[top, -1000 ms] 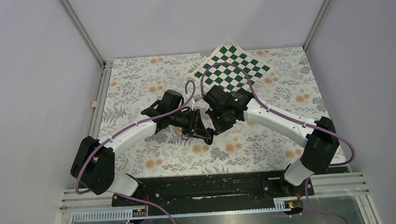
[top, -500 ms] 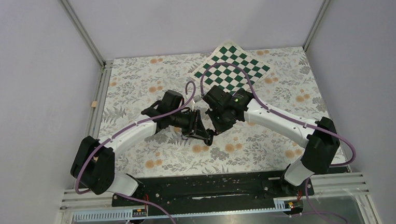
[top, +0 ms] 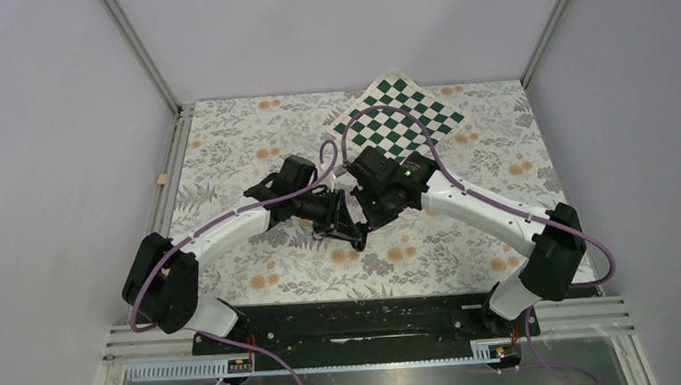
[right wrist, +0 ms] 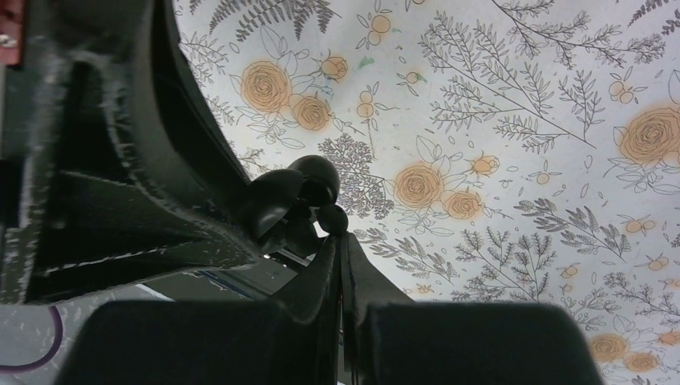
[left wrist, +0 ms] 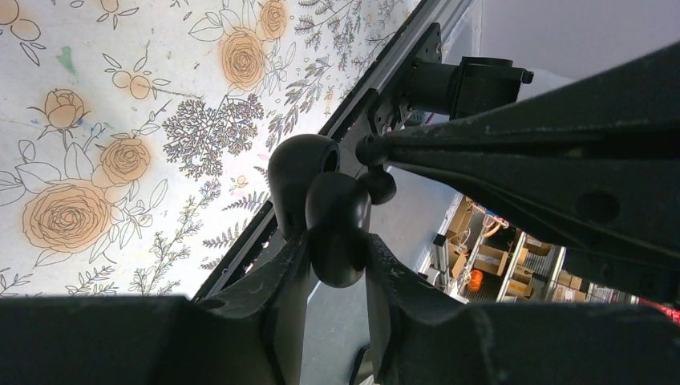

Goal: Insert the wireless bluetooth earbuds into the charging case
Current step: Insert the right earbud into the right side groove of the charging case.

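- L gripper (left wrist: pixel 337 261): jaws clamped on the charging case (left wrist: pixel 335 220), gripping 1 half. The other half stands hinged open beside it.
- Case is off the table (top: pixel 226 137), held in the air over its middle, a bit nearer the near edge than the far edge.
- R gripper (right wrist: pixel 340 241): fingers pinched tight together, 1 earbud (right wrist: pixel 333 218) nipped at the very tip.
- Bud sits just beside the case's open mouth. Touching or a hair apart: cannot tell from either wrist view.
- Whether another bud already sits inside the case: cannot tell, interior hidden.
- Step, as judged: seating the bud in its pocket, the 2 arms meeting tip to tip.
- Next move likely calls for a small push of the R tip toward the pocket, bud turned to match the well, L arm steady. Then R fingers part & back off straight.
- Risk: bud is v. small + glossy, so it could slip off the tip & drop to the table.
- Checkered mat (top: pixel 399 117) lies at the far edge, right of centre. No part in this step.
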Robot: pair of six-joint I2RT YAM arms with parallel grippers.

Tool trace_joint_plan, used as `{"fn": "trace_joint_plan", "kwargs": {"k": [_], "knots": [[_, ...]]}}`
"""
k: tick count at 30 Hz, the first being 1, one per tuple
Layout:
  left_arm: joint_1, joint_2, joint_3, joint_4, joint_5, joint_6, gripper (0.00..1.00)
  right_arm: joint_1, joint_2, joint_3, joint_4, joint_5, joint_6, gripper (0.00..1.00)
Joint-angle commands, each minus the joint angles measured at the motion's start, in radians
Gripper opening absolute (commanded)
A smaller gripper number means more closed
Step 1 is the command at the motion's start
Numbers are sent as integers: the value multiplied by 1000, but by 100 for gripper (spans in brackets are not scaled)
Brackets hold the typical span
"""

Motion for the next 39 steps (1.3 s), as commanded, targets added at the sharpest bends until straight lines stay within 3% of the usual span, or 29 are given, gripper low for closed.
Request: {"fn": "trace_joint_plan", "kwargs": {"k": [1,24,32,39], "knots": [[-6,-3,51,22,10,19,0,28,7,49,1,-17,2,0],[-10,-14,47,23,11,19,0,50,56,72,-23,62,20,0],[-10,-15,42,23,11,20,0,56,43,68,1,34,38,15],[-12,-18,41,23,10,20,0,56,36,67,12,12,53,21]]}}
